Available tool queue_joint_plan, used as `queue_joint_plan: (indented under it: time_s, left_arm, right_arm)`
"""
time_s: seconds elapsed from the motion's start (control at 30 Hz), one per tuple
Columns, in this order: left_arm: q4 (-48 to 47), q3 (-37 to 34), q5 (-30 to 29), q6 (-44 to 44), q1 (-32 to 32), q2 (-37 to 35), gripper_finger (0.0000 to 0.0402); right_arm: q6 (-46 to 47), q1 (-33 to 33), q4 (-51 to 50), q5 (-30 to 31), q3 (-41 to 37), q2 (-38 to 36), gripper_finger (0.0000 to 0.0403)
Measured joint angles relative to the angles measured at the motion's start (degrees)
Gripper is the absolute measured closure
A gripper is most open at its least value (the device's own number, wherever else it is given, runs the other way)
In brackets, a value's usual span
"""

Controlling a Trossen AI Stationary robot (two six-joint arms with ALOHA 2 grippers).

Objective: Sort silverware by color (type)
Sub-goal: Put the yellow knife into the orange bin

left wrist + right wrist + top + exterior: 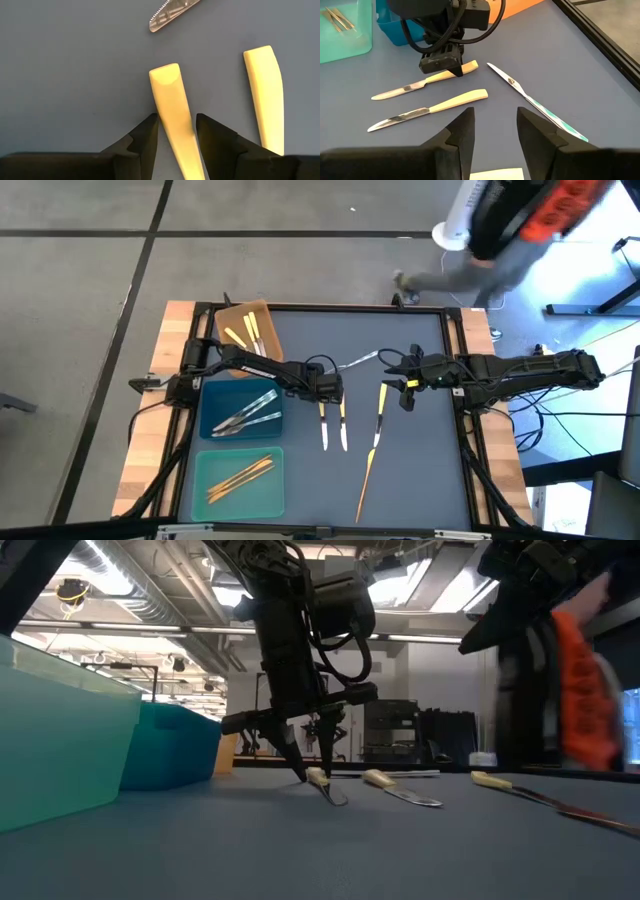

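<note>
The left gripper [325, 399] stood low over the dark blue-grey table mat [420, 470], its two dark fingers [145, 137] spread on either side of the handle of a yellow-handled knife with a silver blade [324, 425]; the wrist view showed narrow gaps on both sides, so it straddled the handle without pinching it. A second yellow-handled knife [343, 427] lay just beside the first, parallel to it. A serrated metal knife [358, 360] lay near them on the mat. The right gripper [405, 387] hovered near the middle of the table, jaws apart and holding nothing, above a third yellow-handled knife [381, 412], with a long orange-gold utensil [367, 480] lying beyond it. The brown flat tray [262, 317] held yellow-handled pieces, the blue tray [215, 395] silver-grey ones, the teal tray [205, 465] orange-gold ones
</note>
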Motion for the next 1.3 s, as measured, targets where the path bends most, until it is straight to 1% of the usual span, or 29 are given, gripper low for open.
queue_joint_plan:
  time_s: [0.07,0.2,0.3,0.4,0.6,0.67,1.07,1.3]
  left_arm:
    - [-0.1,0.0,0.0,1.0,0.0,0.0,0.0272]
    - [-0.6,0.0,1.5,7.5,0.1,0.0,0.0272]
    - [-1.6,0.0,1.2,7.7,0.0,0.0,0.0276]
    - [-1.9,0.0,1.1,8.4,0.0,0.0,0.0290]
    - [-2.3,0.0,0.5,9.0,0.0,0.0,0.0334]
    - [-2.3,0.0,0.4,9.0,0.0,0.0,0.0341]
    - [-2.0,0.0,0.3,9.1,0.0,0.0,0.0342]
    - [-2.4,4.2,0.5,15.1,0.3,0.6,0.0342]
  right_arm:
    - [0.0,0.0,0.0,0.0,0.0,0.0,0.0269]
    - [0.0,0.0,0.0,0.0,0.0,0.0,0.0269]
    - [0.0,0.0,0.0,0.0,0.0,0.0,0.0269]
    - [0.0,0.0,0.0,0.0,0.0,0.0,0.0269]
    - [0.0,0.0,0.0,0.0,0.0,0.0,0.0269]
    - [0.0,0.0,0.0,0.0,0.0,0.0,0.0269]
    - [0.0,0.0,0.0,0.0,0.0,0.0,0.0269]
    - [0.0,0.0,0.0,0.0,0.0,0.0,0.0269]
